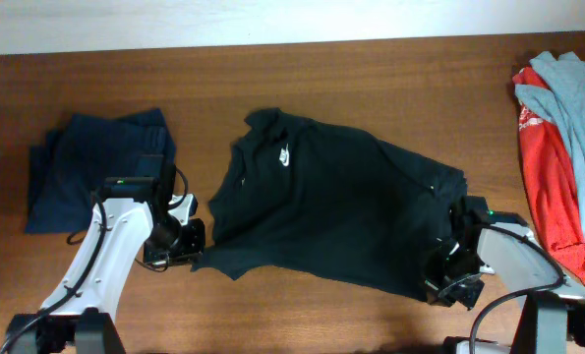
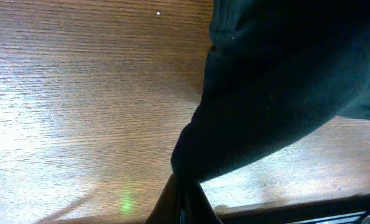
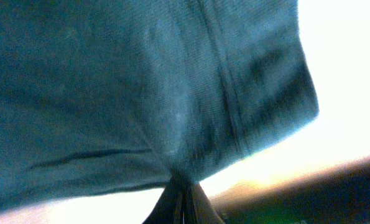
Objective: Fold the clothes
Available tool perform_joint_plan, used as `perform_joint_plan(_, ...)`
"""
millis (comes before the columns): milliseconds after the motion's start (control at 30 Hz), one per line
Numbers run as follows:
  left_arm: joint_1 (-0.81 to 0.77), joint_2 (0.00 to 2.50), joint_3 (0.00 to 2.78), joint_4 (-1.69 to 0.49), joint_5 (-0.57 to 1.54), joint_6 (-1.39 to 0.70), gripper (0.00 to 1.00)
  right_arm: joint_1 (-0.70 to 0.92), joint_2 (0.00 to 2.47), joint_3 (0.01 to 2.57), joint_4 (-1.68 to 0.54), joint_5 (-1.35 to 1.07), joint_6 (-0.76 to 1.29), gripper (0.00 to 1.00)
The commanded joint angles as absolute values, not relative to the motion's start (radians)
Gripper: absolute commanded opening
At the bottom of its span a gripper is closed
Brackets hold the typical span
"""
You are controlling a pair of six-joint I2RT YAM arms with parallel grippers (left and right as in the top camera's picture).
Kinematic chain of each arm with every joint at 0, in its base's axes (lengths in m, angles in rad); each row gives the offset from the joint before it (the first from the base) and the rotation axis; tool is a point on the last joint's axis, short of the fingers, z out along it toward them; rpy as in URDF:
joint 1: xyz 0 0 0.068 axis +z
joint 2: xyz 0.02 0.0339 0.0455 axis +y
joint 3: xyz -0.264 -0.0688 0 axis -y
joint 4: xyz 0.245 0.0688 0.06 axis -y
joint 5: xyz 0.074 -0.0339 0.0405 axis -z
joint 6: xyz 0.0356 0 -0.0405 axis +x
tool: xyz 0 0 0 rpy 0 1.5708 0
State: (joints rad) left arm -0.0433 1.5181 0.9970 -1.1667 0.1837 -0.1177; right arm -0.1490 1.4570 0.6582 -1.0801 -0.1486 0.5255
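Observation:
A black t-shirt (image 1: 331, 202) with a small white logo lies spread across the middle of the wooden table. My left gripper (image 1: 196, 246) is shut on its lower left corner, and the left wrist view shows the cloth (image 2: 278, 87) pinched between my fingers (image 2: 183, 196). My right gripper (image 1: 439, 275) is shut on the shirt's lower right corner. In the right wrist view the fabric (image 3: 141, 87) bunches into my closed fingers (image 3: 181, 193).
A folded dark navy garment (image 1: 95, 162) lies at the left of the table. A pile of red and grey clothes (image 1: 567, 147) sits at the right edge. The tabletop continues below both grippers.

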Motion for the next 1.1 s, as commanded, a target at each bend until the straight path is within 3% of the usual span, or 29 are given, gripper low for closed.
perform_joint_plan(0,-0.036,1.456,1.026,-1.195,0.202,-0.146,0.00,-0.151,1.459,0.766,-1.143,-0.147,0.461,0.04)
perform_joint_plan(300,-0.036,1.311,1.134,-1.244,0.231,-0.157,0.00,-0.151,1.459,0.935,-1.218,-0.151,0.436,0.04)
perform_joint_plan(533,-0.036,1.337,1.134,-0.971,0.361,-0.157,0.00,-0.153,1.459,0.962,-1.091,-0.150,0.415,0.04)
perform_joint_plan(1067,-0.123,1.612,1.134,-0.590,0.400,-0.140,0.00,-0.153,1.488,0.961,-0.799,0.056,0.501,0.04)
